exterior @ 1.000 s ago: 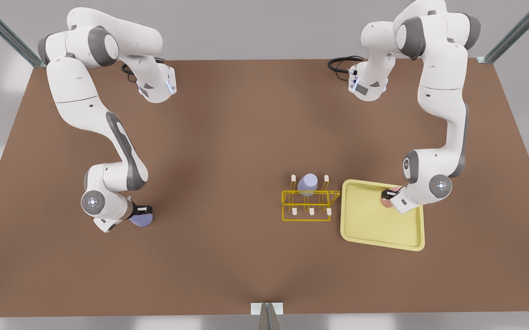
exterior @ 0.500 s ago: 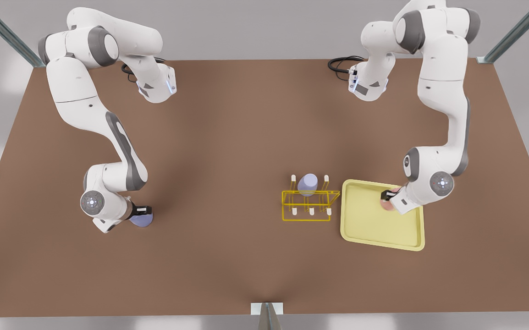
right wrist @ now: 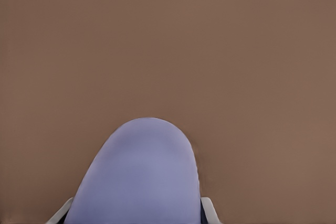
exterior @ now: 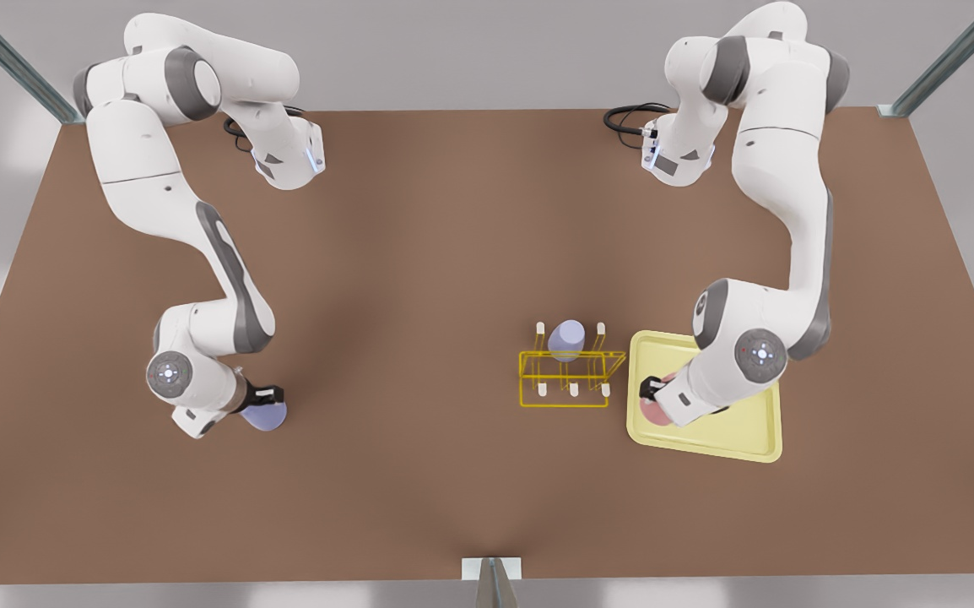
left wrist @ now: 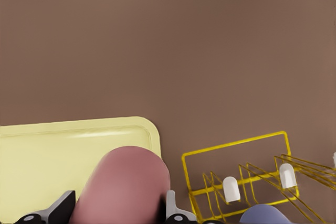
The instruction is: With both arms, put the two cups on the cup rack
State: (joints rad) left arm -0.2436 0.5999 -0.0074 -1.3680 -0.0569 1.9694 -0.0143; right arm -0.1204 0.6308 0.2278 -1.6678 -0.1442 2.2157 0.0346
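The pink cup [exterior: 652, 411] [left wrist: 123, 187] is held over the near-left corner of the pale-yellow tray [exterior: 732, 435], and my left gripper [exterior: 652, 395] is shut on it. Just to the front view's left of it stands the yellow wire cup rack [exterior: 571, 376] [left wrist: 247, 182], with a lavender tumbler [exterior: 567, 338] sitting on a back peg. At the front view's left, my right gripper [exterior: 266, 397] is shut on the lavender-blue cup [exterior: 267, 416] [right wrist: 139, 177] above the bare brown table.
The tray [left wrist: 52, 150] lies right beside the rack on the front view's right. Open brown table [exterior: 419, 473] stretches between the lavender-blue cup and the rack. Both arm bases stand at the far edge, with black cables by both of them.
My left gripper has carried the pink cup across the tray toward the front view's left, nearer the rack. My right gripper with the lavender-blue cup has shifted slightly toward the front edge.
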